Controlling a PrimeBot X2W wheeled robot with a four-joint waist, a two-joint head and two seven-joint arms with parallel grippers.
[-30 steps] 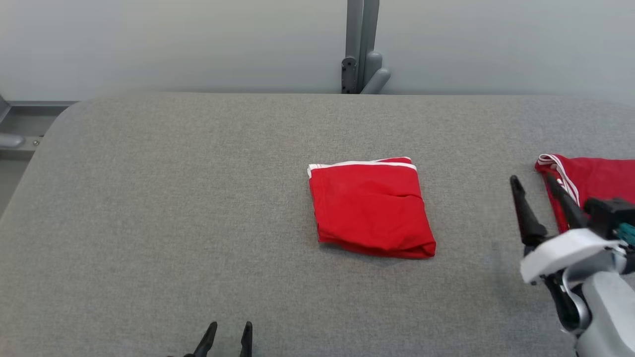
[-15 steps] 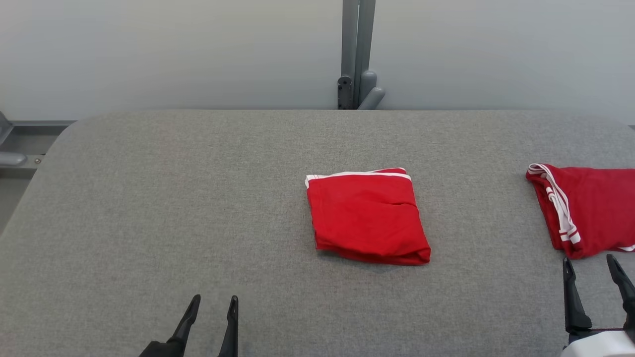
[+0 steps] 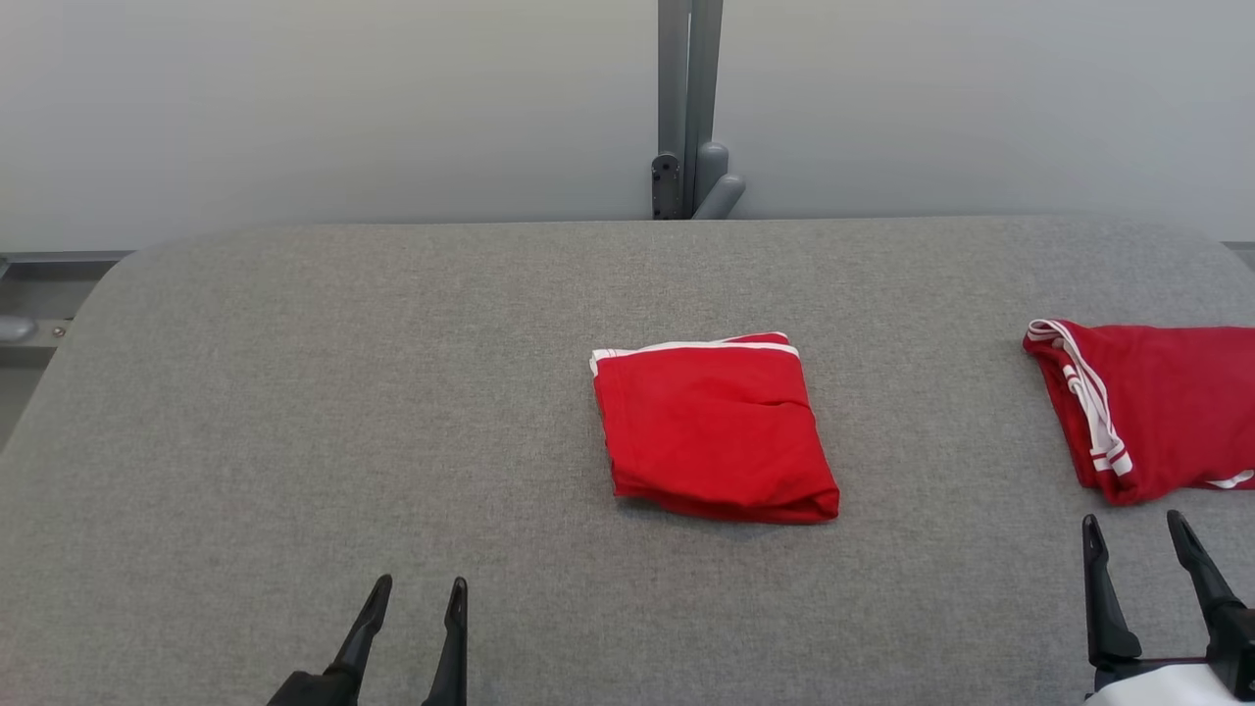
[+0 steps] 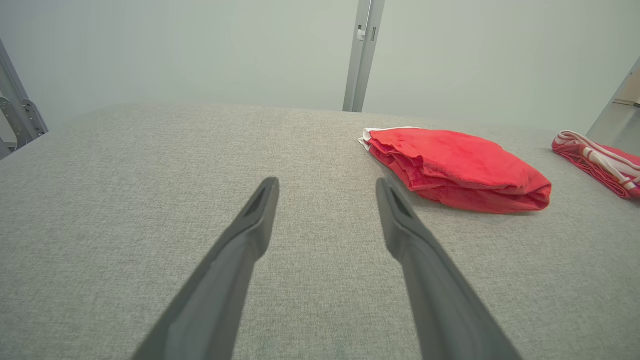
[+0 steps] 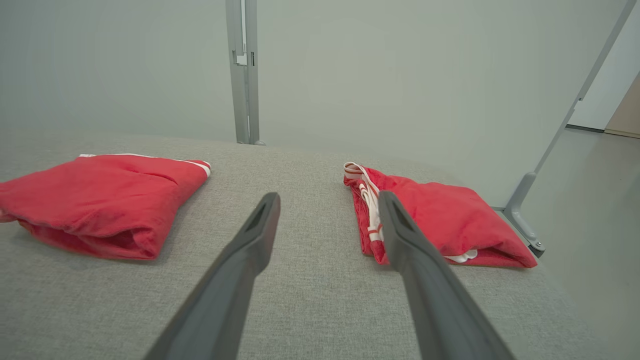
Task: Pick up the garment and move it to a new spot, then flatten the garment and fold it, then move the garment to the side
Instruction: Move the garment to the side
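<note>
1. Head view: the left end effector point(image 3: 422, 582) sits at the lower left over the grey table point(image 3: 294, 392), its two dark fingers spread and holding nothing. The right end effector point(image 3: 1132, 518) sits at the lower right, fingers likewise spread and empty. A folded red garment point(image 3: 711, 431) with a white trimmed edge lies flat ahead of both, between them and somewhat nearer the left one's line. A second red garment point(image 3: 1157, 412) with white stripes lies just ahead of the right end effector, apart from its fingertips, running off the picture's right edge. A grey post point(image 3: 686, 108) stands beyond the table's far edge.
2. Left wrist view: the left end effector point(image 4: 326, 182) is parted, with bare table point(image 4: 125, 175) between its fingers. The folded red garment point(image 4: 460, 165) lies ahead and to its right, not touching. The second red garment point(image 4: 595, 160) lies farther right.
3. Right wrist view: the right end effector point(image 5: 328, 196) is parted and empty. The second red garment point(image 5: 440, 215) lies just ahead beside its right finger, near the table's corner; whether they touch cannot be told. The folded red garment point(image 5: 95, 195) lies well off to its left.
</note>
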